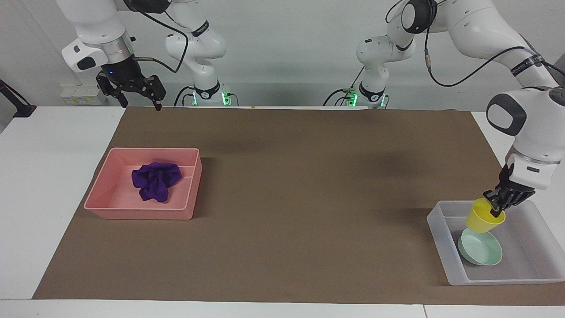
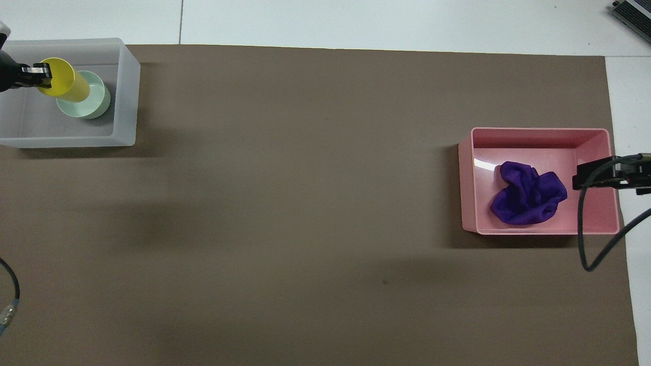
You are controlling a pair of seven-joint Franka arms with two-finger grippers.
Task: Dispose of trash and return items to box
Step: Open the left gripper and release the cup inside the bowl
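My left gripper is shut on the rim of the yellow cup and holds it tilted in the air over the translucent whitish box, just above the mint-green bowl that lies in the box. In the overhead view the cup overlaps the bowl inside the box, with the left gripper at the cup's rim. The purple wad lies in the pink tray. My right gripper is open and empty, raised high by the pink tray's robot-side end.
A brown mat covers the table's middle between the pink tray and the box. The wad fills the tray's middle. The right arm's cable hangs over the tray's outer end.
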